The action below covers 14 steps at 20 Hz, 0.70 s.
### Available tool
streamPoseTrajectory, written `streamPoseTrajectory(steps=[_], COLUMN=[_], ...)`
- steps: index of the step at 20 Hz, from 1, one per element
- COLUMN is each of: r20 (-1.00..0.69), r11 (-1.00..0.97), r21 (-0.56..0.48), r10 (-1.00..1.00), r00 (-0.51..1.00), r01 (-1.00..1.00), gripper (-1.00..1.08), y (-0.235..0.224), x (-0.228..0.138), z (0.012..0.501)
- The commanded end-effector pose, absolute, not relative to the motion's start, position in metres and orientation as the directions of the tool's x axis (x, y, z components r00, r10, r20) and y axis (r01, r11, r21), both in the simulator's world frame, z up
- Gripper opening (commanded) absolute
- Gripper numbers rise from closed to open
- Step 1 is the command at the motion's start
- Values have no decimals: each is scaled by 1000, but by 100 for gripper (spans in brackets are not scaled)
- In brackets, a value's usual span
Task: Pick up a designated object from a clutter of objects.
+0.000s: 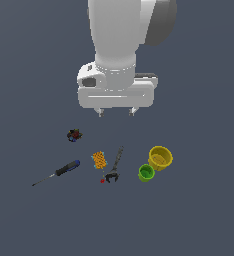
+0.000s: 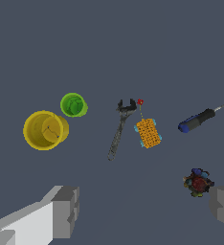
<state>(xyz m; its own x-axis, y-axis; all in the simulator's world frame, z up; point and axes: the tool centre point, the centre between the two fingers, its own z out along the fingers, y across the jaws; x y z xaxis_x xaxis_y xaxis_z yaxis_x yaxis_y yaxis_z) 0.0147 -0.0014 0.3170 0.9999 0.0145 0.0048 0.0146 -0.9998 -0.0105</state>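
A: Where is the orange block (image 1: 99, 160) in the exterior view?

B: A little below the middle of the frame, flat on the dark counter (image 1: 199, 215). Its thin cord ends in a small red piece (image 1: 102, 181) lower down. The dark wrench (image 1: 114, 166) lies just beside it on the exterior view's right; whether they touch cannot be told.

A: And the claw (image 1: 116, 113)?

B: It hangs in the upper middle of the frame, above the objects. Its fingers stand wide apart and hold nothing.

A: What else is there?

B: The screwdriver (image 1: 59, 172) at lower left, the dark lump (image 1: 74, 135) above it, the yellow cup (image 1: 160, 158) and the green cup (image 1: 146, 173) at the right, close together.

A: Does the wrist view agree?

B: Yes, the block (image 2: 148, 133) lies between wrench (image 2: 120, 128) and screwdriver (image 2: 199, 119).
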Motion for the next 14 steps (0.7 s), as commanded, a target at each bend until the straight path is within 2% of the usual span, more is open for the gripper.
streamPoseTrajectory(steps=[1,14], r20=[5,38], r11=[-1000,-1000], r21=[-10,-8], r10=[15,11], r00=[1000,999], r01=[15,11], gripper=[100,100], y=[-1,16], x=[15,22], z=[317,323])
